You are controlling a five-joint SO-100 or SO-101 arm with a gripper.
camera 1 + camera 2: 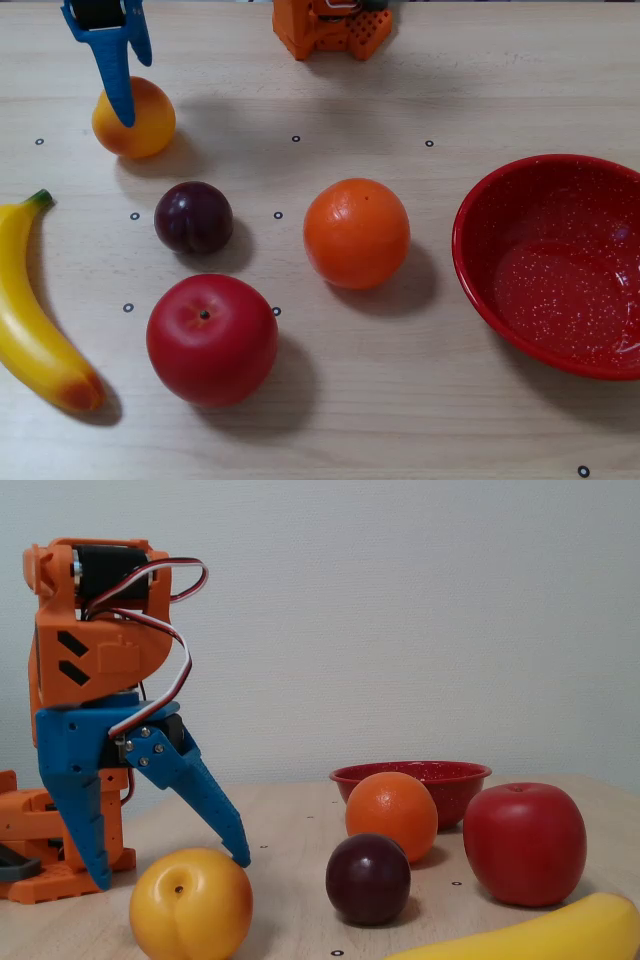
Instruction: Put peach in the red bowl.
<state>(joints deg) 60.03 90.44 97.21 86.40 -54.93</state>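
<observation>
**A:** Start at the left edge of the desk [480, 60] in the top-down fixed view. What sits there?

**B:** A banana [30, 310] runs along that edge, its browned tip toward the near-left corner. Above it, toward the far-left corner, lies the peach [135, 118] — yellow-orange, resting on the wood.

**A:** And the gripper?

**B:** The blue gripper [125, 95] hangs over the peach. In the side-on fixed view its two fingers are spread wide, one to each side of the peach's [190, 903] top, and they hold nothing. I cannot tell whether a fingertip [238, 852] touches the fruit or only passes behind it.

**A:** Moving right?

**B:** A dark plum [193, 216] just below the peach, then a big red apple [212, 338] nearer the front edge; the two stand close together. Next comes the orange [357, 232], about mid-desk, apart from both.

**A:** Any open room?

**B:** A bare strip of wood runs along the far side, from the peach past the orange arm base [332, 28] at the far edge — no fruit stands in it. The front edge right of the apple is bare too.

**A:** The right edge?

**B:** The red bowl [480, 215], speckled white inside, is cut off by the picture's right side; it stands well apart from the peach, with the orange between them.
</observation>
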